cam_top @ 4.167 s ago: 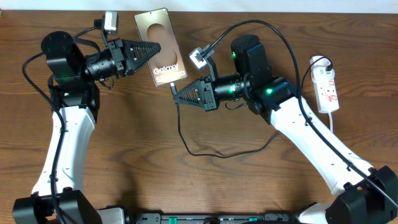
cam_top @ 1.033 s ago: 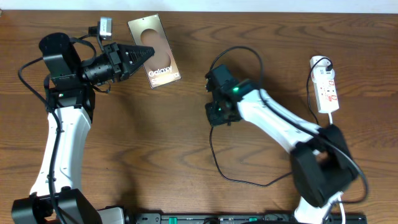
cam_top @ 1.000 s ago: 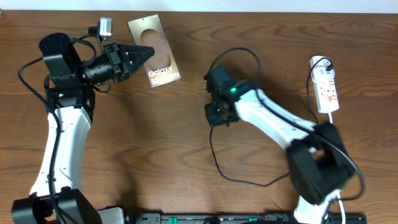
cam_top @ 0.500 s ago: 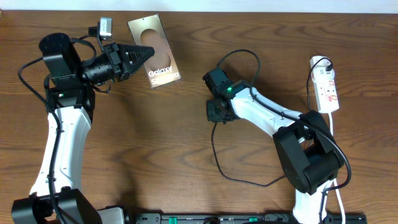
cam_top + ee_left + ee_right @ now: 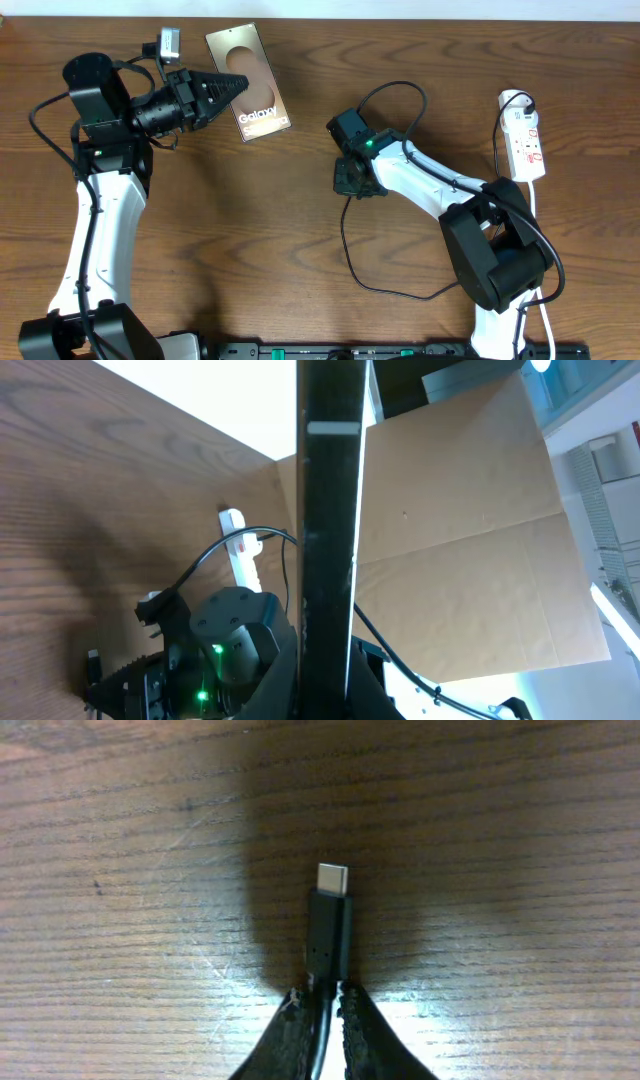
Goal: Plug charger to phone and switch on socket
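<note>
The right gripper has pulled back from the phone's lower edge, where it hung about four seconds ago, and now points straight down at the table, with its arm folded in over itself. In the last half second it has barely shifted.

Its jaws are closing on the charger just behind the connector. The black body and silver tip stick out ahead of the fingertips, lying on or just above the wood. Behind the jaws, the cable trails in a loose loop across the table.

The plug is therefore not in the phone, and the insertion probably has to be lined up afresh.

Well apart from those jaws, the left gripper is clamped on the phone by one long edge. The phone sits further left than before and at a different angle.

Farthest out, on the opposite side of the right jaws, the socket lies untouched, so switching it on is not yet done.
</note>
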You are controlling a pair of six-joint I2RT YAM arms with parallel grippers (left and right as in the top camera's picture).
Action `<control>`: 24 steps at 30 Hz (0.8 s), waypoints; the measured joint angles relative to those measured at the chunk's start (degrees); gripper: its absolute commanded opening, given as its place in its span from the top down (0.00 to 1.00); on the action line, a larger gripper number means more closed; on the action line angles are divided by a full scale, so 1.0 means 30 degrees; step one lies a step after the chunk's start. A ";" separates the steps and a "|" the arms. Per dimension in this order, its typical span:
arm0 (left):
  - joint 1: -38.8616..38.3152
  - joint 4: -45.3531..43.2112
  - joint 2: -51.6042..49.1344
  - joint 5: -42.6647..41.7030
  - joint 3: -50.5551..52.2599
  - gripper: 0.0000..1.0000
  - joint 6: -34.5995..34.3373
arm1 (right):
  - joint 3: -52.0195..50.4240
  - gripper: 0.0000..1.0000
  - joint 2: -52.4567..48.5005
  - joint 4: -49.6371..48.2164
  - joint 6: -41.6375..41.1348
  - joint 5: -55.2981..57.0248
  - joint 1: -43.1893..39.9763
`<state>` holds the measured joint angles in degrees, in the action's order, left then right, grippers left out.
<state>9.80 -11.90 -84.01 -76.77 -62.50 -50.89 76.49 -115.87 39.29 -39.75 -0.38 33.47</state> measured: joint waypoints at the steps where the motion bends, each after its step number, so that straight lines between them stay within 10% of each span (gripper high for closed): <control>1: 0.0000 0.0000 0.0000 0.0000 0.0000 0.93 0.0000 | 0.0000 0.99 0.0000 -0.0036 -0.0153 -0.0029 -0.0007; 11: 0.0000 0.0000 0.0000 0.0000 0.0000 0.93 0.0000 | -0.0066 0.99 0.0474 -0.0044 0.1668 -0.3606 -0.1129; 24: 0.0000 -0.0022 0.0000 0.0656 0.0000 0.93 -0.0095 | -0.0736 0.99 0.5763 0.0168 1.4302 -2.0888 -0.2193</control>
<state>9.80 -11.97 -84.01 -74.81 -62.50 -51.18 74.28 -98.59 39.79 3.16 -63.05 26.89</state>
